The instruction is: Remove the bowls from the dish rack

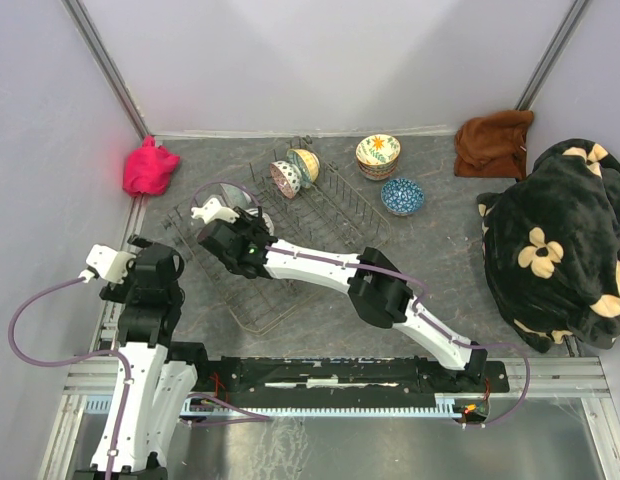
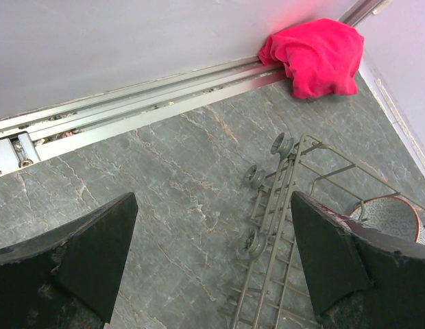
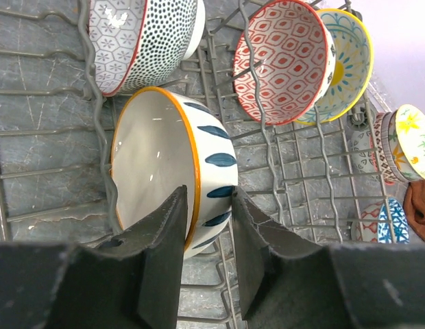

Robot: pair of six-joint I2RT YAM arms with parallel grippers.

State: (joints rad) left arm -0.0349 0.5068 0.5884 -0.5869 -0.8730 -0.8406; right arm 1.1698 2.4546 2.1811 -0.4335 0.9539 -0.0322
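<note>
Orange-rimmed bowl (image 3: pixel 164 157) stood on edge in dish rack (image 1: pixel 335 205). Right gripper (image 3: pixel 207 195) straddled its rim, one finger inside, one against outer wall; firm pinch could not be confirmed. Red-patterned bowl (image 3: pixel 284 62) stood further along rack. Blue bowl (image 1: pixel 402 196) sat on table (image 1: pixel 440 260) beyond rack. Left gripper (image 2: pixel 212 205) gaped, holding nothing, beside rack corner.

The left arm (image 1: pixel 130 400) and right arm (image 1: pixel 310 265) have white shells with chunky black joint blocks. Thin purple cables (image 1: pixel 30 300) loop along them. A white bracket (image 1: pixel 102 263) tops each wrist. The fingers (image 3: pixel 158 274) are dark grey, matte, wedge-shaped.
</note>
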